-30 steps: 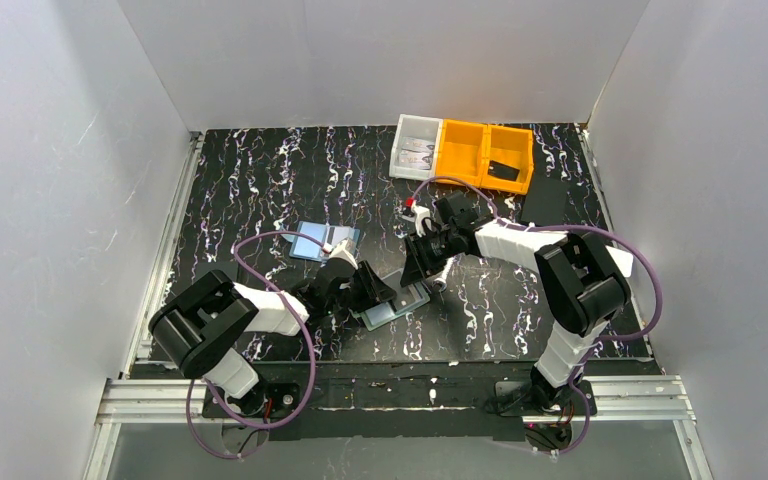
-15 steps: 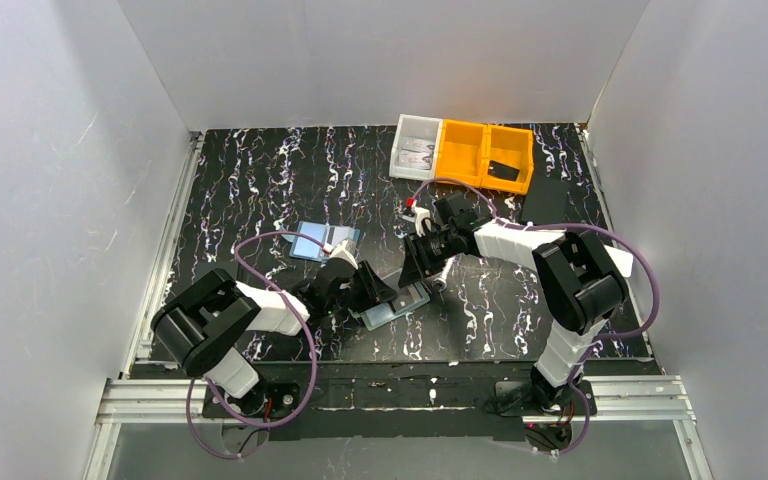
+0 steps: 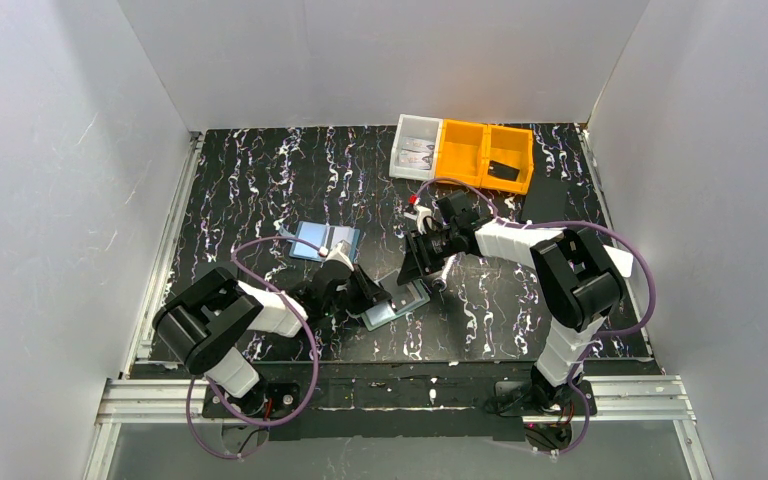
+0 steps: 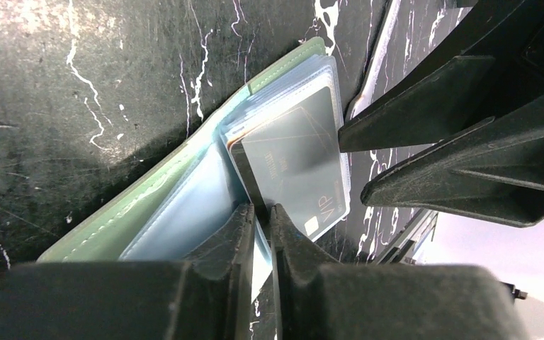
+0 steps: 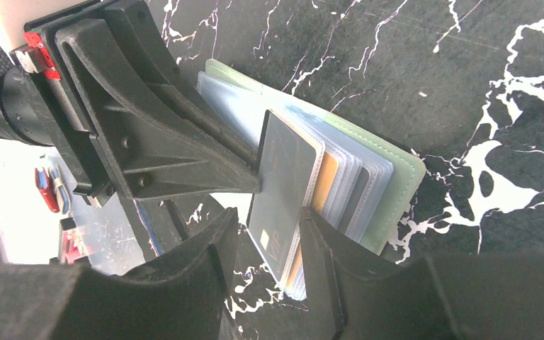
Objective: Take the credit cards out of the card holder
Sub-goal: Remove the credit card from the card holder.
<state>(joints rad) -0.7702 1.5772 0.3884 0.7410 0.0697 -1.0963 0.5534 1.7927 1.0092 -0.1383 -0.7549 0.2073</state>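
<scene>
- Orange bins (image 3: 485, 152) and a light-blue rectangle (image 3: 315, 240) lie well beyond the fingers.
- Left gripper (image 4: 261, 212) pinches narrowly on the grey-blue card (image 4: 297, 170), which is tilted up from the card holder (image 4: 113, 223) beneath.
- Right gripper (image 5: 269, 216), half open, straddles the same card, crowding the left fingers.

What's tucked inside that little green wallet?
A grey-blue card sticks out, pinched by the left claw, with an orange card behind it in clear sleeves. Anything deeper in the sleeves is covered.
</scene>
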